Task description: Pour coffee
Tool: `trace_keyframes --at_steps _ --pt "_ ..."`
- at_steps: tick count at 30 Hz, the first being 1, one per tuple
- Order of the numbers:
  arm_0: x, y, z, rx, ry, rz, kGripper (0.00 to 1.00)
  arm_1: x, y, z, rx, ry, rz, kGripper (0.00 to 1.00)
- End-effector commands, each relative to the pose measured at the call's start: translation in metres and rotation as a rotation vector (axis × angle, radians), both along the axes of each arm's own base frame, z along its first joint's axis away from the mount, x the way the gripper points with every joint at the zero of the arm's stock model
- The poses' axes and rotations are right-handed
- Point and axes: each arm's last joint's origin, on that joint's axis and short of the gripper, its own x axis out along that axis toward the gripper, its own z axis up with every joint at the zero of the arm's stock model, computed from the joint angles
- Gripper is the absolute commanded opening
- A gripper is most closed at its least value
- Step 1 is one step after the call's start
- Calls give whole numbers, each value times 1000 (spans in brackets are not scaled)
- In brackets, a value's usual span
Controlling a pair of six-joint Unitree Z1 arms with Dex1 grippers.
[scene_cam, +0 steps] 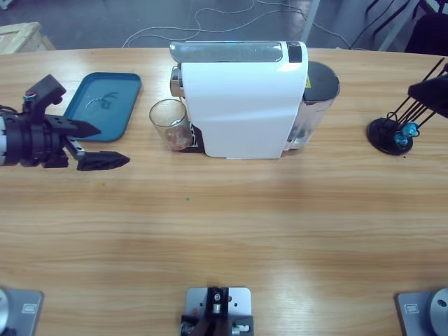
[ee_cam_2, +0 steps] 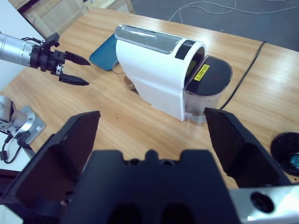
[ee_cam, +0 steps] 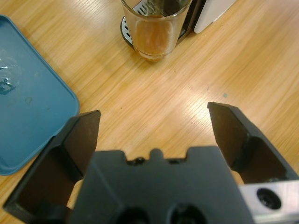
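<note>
One glass (scene_cam: 169, 124) stands left of centre in the high view, touching the front of the one white machine (scene_cam: 241, 101), with a shallow layer of coffee (ee_cam: 152, 38) at its bottom; it looks light, stiff, smooth and breakable, so I would take it by the middle of its wall, gently and upright. The left gripper (scene_cam: 94, 145), at the left edge, is spread wide and empty, pointing to the glass beside one blue tray (scene_cam: 105, 105). The right gripper (ee_cam_2: 152, 135) is also spread and holds nothing, high above the table

On the drip tray, the glass (scene_cam: 170, 124) stands touching the coffee machine's (scene_cam: 241, 101) left side, between it and the blue tray (scene_cam: 105, 105).
</note>
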Motion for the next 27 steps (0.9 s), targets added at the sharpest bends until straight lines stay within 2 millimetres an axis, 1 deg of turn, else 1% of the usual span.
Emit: trace_keyframes --at_steps 1,6,9,13,27 --pt "-7 4 4 -3 -28 -4 991 -8 -6 -9 15 0 40 1000" --pt "-10 3 5 -6 -29 -15 991 -8 -4 -12 33 -2 58 1000" --pt "-10 2 8 -13 -38 -17 991 -7 -3 -16 32 3 64 1000" --pt "-11 3 6 -10 -35 -19 991 -9 -4 -22 26 21 86 1000" --pt "-11 1 9 -15 -42 -24 991 -10 -5 -25 29 19 86 1000"
